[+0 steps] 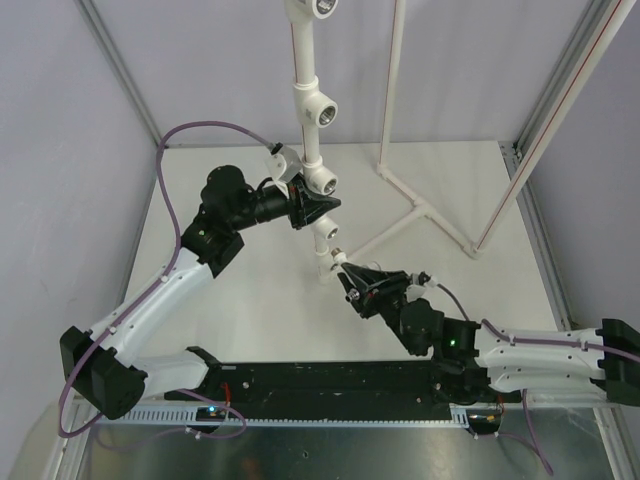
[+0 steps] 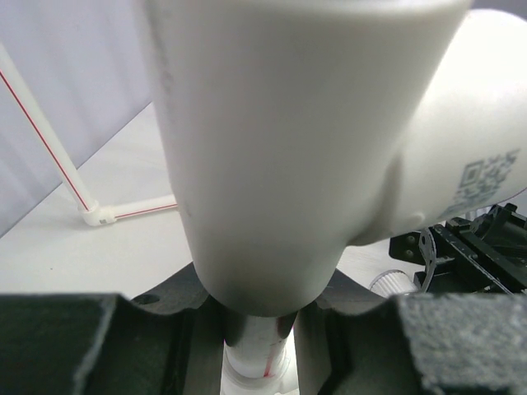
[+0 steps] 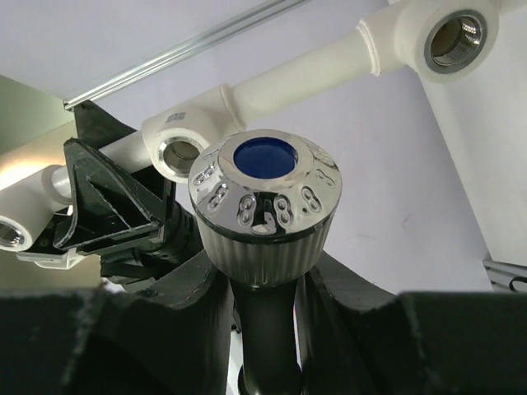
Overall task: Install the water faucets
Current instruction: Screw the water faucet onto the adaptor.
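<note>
In the right wrist view a water faucet [image 3: 263,177] shows its chrome knob cap with a blue centre and a ribbed white skirt. Its dark stem runs down between the fingers of my right gripper [image 3: 263,304], which is shut on it. From above, my right gripper [image 1: 348,272] sits at the foot of the upright white pipe [image 1: 305,60], just below the lowest tee socket [image 1: 328,236]. My left gripper [image 1: 306,205] is shut on that pipe beside another tee socket [image 1: 322,183]. In the left wrist view the pipe [image 2: 259,350] is pinched under a big white tee [image 2: 288,148].
Two more tee sockets [image 1: 322,110] sit higher on the pipe, their metal-threaded holes [image 3: 454,37] open. A slanted white pipe frame [image 1: 420,205] stands on the table at right. Metal cage posts [image 1: 560,110] rise at the corners. A black rail [image 1: 330,385] runs along the near edge.
</note>
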You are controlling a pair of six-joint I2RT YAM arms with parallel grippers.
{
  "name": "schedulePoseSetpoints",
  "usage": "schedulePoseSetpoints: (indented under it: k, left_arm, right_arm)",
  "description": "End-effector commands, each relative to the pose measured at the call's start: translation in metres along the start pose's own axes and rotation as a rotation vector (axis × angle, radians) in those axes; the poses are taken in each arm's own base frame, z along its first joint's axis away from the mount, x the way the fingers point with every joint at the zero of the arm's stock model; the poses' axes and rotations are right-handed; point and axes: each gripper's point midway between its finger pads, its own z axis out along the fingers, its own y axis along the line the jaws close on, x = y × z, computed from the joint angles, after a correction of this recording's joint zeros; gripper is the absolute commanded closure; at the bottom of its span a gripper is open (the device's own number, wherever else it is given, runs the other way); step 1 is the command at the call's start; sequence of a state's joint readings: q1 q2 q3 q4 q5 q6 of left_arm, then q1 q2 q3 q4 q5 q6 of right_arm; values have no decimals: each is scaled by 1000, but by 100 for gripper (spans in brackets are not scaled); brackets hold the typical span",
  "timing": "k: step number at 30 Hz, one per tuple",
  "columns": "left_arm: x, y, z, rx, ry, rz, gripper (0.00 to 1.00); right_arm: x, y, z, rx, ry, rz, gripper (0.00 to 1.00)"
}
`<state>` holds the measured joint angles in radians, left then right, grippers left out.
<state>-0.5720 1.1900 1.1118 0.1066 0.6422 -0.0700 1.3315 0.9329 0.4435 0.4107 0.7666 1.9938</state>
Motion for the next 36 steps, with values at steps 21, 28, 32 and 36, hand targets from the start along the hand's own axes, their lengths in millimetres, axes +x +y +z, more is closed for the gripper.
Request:
schedulePoseSetpoints:
  k: [21,28,32,36]
  left_arm:
    - [22,-30,2,101,95,-166,100]
    - [29,-30,4,75,137,-181,100]
    - [28,-29,5,39,141,-186,100]
    - [24,-26,6,-8,132,-201,100]
  right_arm:
    - [-31,89,-24,-313,-57,-2841,100]
    - [-20,125,-20,377,220,3069,100]
    - [-14,130,-17,392,214,3012,100]
    - [-10,122,-15,382,171,2964,100]
